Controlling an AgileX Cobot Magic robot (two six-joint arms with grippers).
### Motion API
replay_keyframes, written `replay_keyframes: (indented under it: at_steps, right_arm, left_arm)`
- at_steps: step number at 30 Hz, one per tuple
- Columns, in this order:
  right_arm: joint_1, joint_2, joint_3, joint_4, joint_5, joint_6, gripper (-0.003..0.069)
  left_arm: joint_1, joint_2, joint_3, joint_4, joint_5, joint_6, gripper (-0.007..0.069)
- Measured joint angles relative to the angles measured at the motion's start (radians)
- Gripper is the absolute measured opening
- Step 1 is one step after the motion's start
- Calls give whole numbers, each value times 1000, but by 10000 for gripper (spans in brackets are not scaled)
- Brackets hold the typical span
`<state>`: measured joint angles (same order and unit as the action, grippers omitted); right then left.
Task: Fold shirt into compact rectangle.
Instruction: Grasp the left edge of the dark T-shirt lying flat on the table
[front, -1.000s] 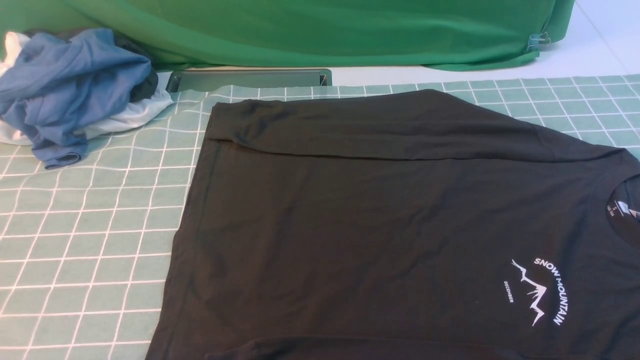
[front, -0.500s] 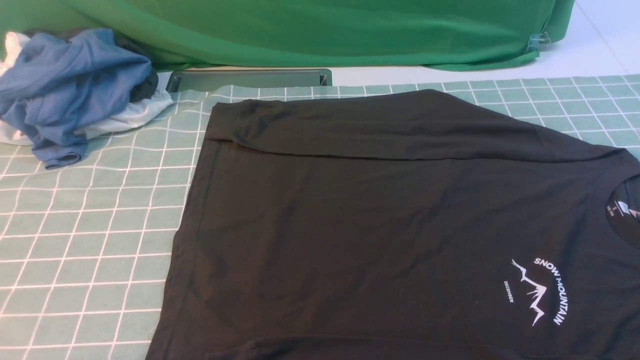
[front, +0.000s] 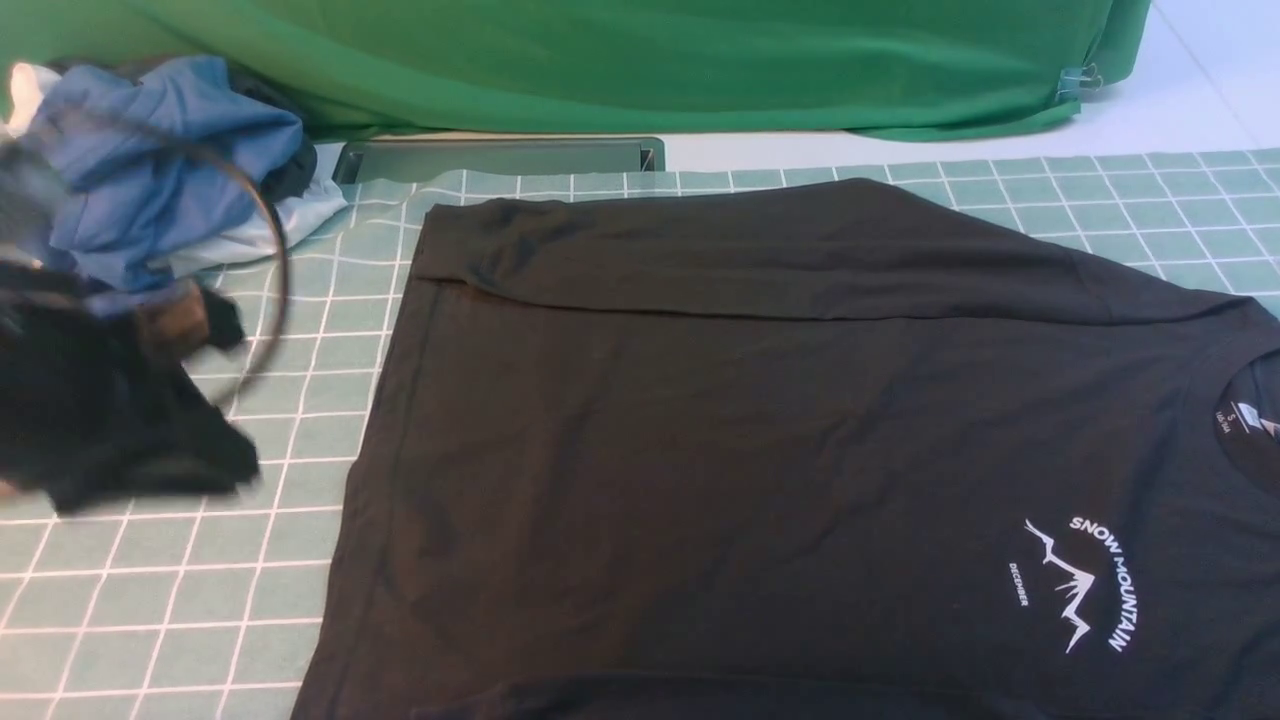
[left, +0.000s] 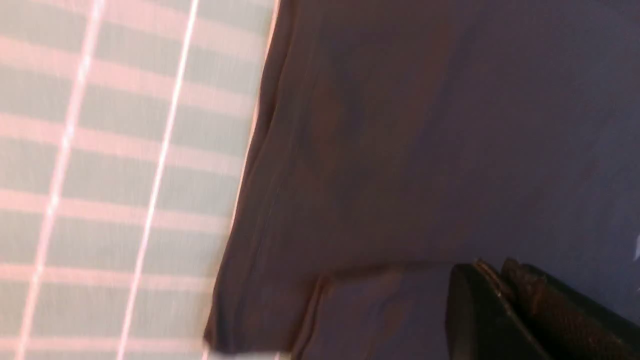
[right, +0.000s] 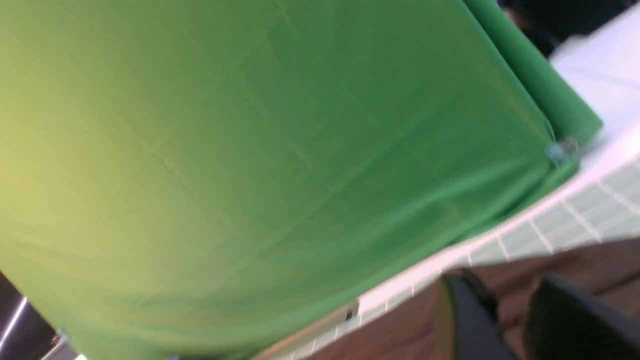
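Flat on the green checked cloth, the black shirt, filling the middle and right of the front view, far edge folded inward over the body, collar at the right border, white mountain logo near it. Left of the shirt, above the cloth, the blurred left arm, partly before a pile of blue and white clothes. In the air, well above the cloth, the left gripper, fingers pressed together, nothing between. Toward the green backdrop, the right gripper, fingers a little apart, nothing clamped.

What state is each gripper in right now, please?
Left gripper: closed, holding nothing.
Right gripper: open, holding nothing.
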<state>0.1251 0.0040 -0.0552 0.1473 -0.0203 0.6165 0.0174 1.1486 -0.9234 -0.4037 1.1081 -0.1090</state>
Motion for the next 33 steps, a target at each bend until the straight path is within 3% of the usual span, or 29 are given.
replay_keyframes:
  at_steps: [2,5,10,14,18,25,33]
  right_arm:
    - [30,38,-108,0,143,-63,84]
    - [84,137,-290,0,322,-226,31]
    - [206,448,-566,-13,662,-464,28]
    - [288,679,-669,40,778,-617,28]
    - [370,760,-676,189,764,-756,27]
    - [450,779,-676,218,755,-785,27]
    - [456,754,-676,213,781,-789,27]
  left_arm:
    - [-53,21,84,14,-25,-8,35]
    - [-180,23,170,36,-97,-78,35]
    - [-472,102,195,111,-206,-211,35]
    - [-653,213,122,314,-194,-353,35]
    - [-692,254,75,378,-176,-390,35]
    - [-695,256,71,419,-180,-416,64]
    - [-695,260,76,446,-187,-304,237]
